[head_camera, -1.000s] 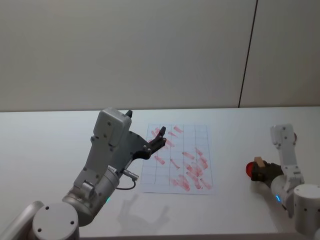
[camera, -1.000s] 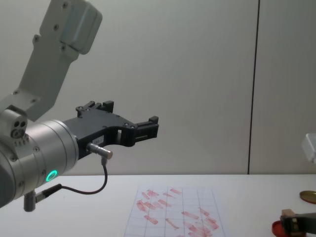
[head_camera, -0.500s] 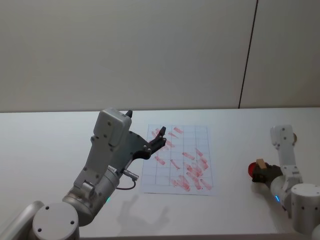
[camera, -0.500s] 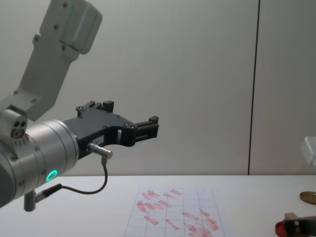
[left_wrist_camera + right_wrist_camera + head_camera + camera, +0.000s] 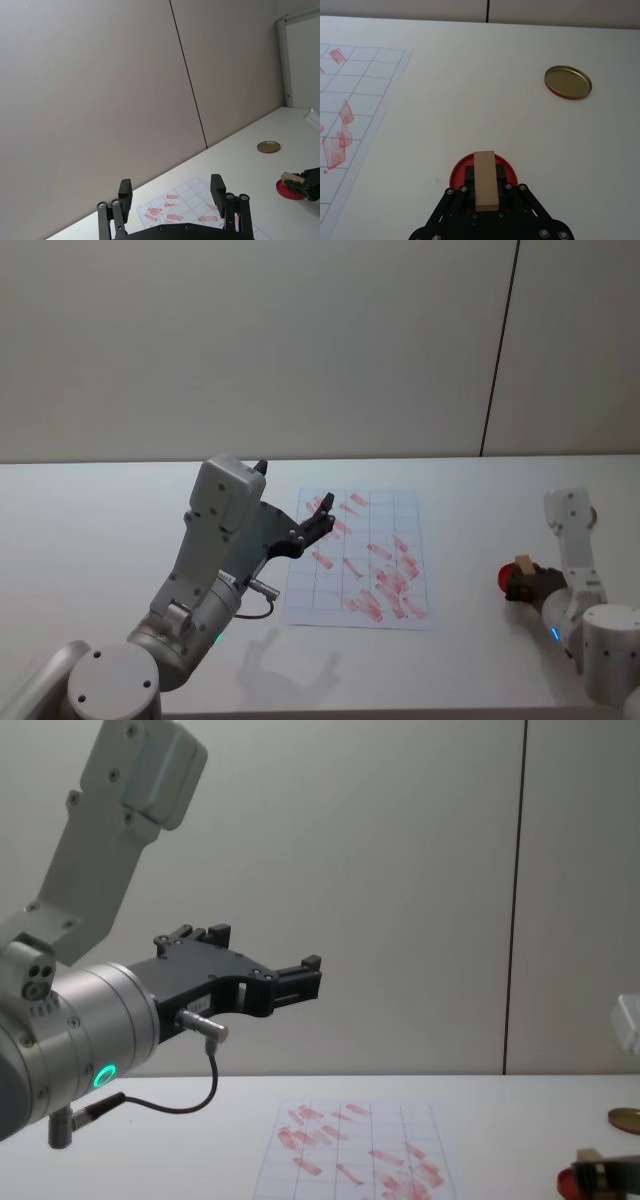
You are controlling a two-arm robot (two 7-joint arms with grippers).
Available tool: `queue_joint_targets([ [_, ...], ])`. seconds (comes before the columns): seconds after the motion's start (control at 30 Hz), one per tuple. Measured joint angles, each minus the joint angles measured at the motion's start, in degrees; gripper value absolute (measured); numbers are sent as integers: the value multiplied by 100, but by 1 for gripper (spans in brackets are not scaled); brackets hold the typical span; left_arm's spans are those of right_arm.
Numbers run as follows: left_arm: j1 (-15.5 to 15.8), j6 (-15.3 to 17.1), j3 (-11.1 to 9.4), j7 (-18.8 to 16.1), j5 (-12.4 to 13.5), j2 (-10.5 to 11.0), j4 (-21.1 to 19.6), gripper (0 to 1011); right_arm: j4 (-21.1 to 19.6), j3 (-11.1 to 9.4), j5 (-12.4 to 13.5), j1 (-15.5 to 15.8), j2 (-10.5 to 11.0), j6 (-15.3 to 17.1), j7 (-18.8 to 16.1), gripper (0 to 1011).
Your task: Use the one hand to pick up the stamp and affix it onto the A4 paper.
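Stamp: the stamp [image 5: 485, 181] is a plain tan wooden block, sitting in the lower right of the head view, directly over the round red ink pad [image 5: 457, 173].
Right pincer: the right gripper [image 5: 521, 586] is clenched on the stamp, one black finger on each long side.
Contact with the pad: I cannot tell whether the stamp's face is pressed into the ink or held just off it.
Long axis: the block's length runs in line with the fingers, pointing away from the wrist and out across the table [image 5: 470, 95].
Paper: the A4 paper [image 5: 361, 556] lies flat at the centre of the head view, its grid already crowded with red marks, most thickly towards its lower right.
The relation that counts: from the stamp, the paper lies off to the left in the head view, well apart, with bare table between them. By my reckoning the carry has to go leftward to the sheet.
Nearer arm: the right one, since it already has the block.
Left pincer: the left gripper [image 5: 171, 186] hangs in the air left of centre in the head view, above the paper's left edge, fingers spread and holding nothing.
Bystander item: the gold disc [image 5: 568, 82] lies flat beyond the ink pad, away from the paper and off the line to it.
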State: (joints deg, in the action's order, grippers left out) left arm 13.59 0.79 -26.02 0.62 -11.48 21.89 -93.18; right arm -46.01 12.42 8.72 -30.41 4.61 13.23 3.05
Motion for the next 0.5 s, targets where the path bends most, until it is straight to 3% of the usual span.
queue_joint_targets([
  [0.2, 0, 0, 0, 0, 0, 0, 0, 993, -335, 2, -3, 76, 6, -23, 18, 220],
  [0.5, 0, 0, 0, 0, 0, 0, 0, 993, -1270, 49, -52, 262, 22, 49, 25, 220],
])
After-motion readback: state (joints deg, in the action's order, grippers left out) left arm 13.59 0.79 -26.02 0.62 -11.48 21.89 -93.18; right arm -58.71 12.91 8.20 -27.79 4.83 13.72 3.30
